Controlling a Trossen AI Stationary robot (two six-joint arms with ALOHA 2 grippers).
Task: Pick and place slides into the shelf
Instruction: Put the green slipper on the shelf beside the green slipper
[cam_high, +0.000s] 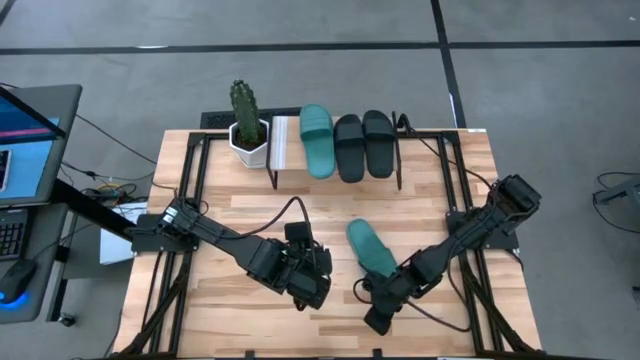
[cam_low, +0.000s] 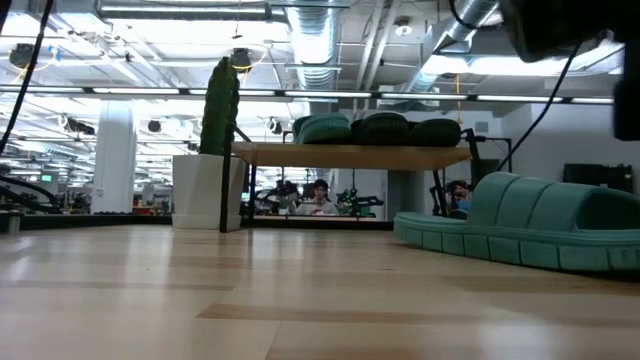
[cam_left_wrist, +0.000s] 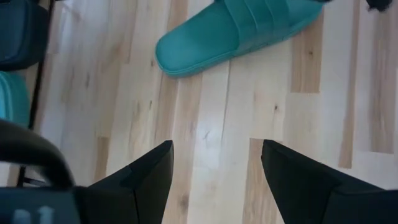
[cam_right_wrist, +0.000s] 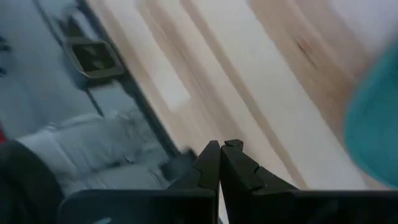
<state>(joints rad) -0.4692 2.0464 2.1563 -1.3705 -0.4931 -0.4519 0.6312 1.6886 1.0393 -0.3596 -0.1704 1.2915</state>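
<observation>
One teal slide lies flat on its sole on the wooden table, between my two grippers. Another teal slide and two black slides rest side by side on the top board of the shelf at the table's far edge. My left gripper hovers open to the left of the loose slide, and in its wrist view the slide lies ahead of its fingers. My right gripper is shut on nothing, low near the slide's near end.
A cactus in a white pot stands at the shelf's left end. The low view shows open space under the shelf board, between its thin black legs. Bare tabletop stretches between the shelf and the grippers.
</observation>
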